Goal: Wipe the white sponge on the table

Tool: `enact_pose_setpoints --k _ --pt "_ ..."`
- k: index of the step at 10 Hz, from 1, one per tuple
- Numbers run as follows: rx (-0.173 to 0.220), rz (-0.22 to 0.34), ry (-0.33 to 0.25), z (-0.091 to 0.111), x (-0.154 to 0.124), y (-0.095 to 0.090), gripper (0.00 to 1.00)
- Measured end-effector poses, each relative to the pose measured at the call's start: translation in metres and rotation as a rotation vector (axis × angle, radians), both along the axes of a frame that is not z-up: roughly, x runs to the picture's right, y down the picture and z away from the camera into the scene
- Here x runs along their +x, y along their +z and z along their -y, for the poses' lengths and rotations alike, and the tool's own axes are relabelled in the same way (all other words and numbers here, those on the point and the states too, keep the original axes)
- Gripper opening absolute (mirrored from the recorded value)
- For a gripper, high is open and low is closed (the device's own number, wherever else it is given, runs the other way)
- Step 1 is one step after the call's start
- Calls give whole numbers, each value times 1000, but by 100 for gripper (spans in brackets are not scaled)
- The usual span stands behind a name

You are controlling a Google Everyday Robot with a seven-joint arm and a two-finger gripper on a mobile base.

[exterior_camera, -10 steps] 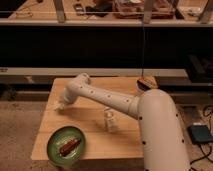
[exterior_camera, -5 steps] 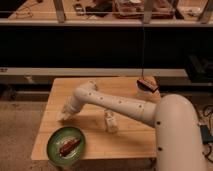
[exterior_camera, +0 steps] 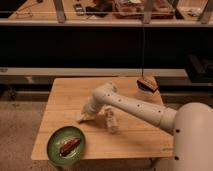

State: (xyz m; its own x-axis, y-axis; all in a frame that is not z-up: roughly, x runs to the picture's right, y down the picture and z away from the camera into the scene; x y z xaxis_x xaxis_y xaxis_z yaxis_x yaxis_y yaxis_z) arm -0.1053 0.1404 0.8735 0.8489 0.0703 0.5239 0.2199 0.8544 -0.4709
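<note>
The light-wood table (exterior_camera: 135,137) fills the middle of the camera view. My white arm reaches from the lower right across it to the left. My gripper (exterior_camera: 85,116) is low over the table's left-middle, just behind the green plate. A small pale flat patch (exterior_camera: 81,119) lies on the wood right under the gripper's tip. It looks like the white sponge, but I cannot tell it apart from the gripper for sure.
A white labelled bottle (exterior_camera: 110,120) lies just right of the gripper, under the forearm. A green plate (exterior_camera: 56,148) with a brown item on it sits at the front left corner. A dark packet (exterior_camera: 147,83) is at the back right edge.
The gripper has moved from the table's back left toward the front and right, down close to the plate and bottle. The elbow has swung right. Bottle and plate have not moved.
</note>
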Motion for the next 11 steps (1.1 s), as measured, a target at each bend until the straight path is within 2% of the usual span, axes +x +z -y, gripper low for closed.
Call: enact_pose_setpoints --k 2,3,5,6,8,11 --pt "25 -83 43 25 31 23 18" --pt "49 -134 67 47 42 39 18" --pt "76 -181 84 75 38 59 18" --pt "87 -191 83 88 21 68 18" --pt "94 -181 75 99 -17 75 18" --pt "88 -105 65 99 -90 63 18"
